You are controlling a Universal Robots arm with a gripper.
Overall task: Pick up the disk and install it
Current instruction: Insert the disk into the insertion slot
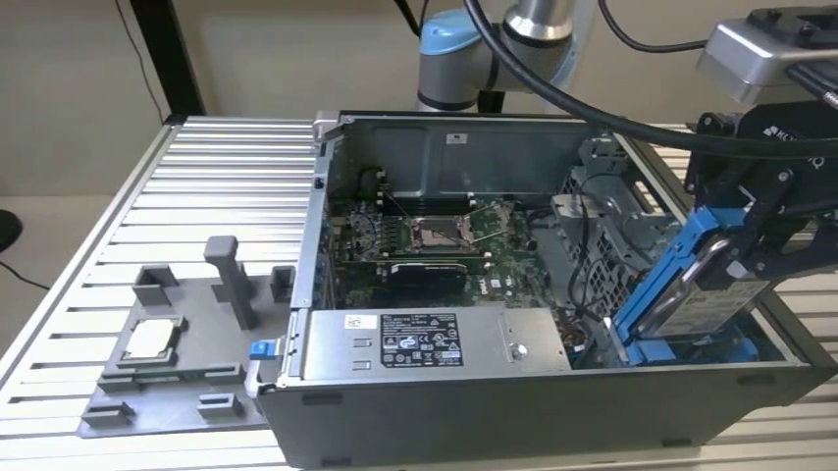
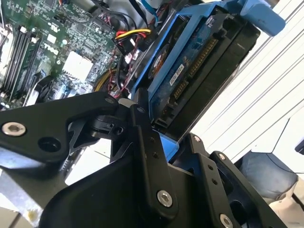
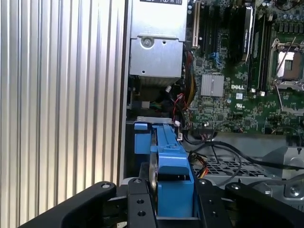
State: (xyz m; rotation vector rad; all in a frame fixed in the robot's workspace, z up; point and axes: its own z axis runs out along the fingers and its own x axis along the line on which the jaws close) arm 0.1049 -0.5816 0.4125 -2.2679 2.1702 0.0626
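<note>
At the exterior view's right end of the open grey metal computer case (image 1: 433,402), the black end effector (image 1: 740,257) clamps the flat silver-grey disk (image 1: 701,296) by its bright blue plastic carrier frame, tilting it steeply, apparently so its lower edge meets the drive bay.

Arm (image 1: 452,59): one, base at 12 o'clock in the exterior view. Gripper (image 1: 740,257): at 3 o'clock, pointing down, jaws clamped on disk (image 1: 713,294).

Ribbed metal table (image 1: 196,186): open computer case (image 1: 524,417) toward exterior view's right, grey fixture tray (image 1: 183,388) just beside it.
</note>
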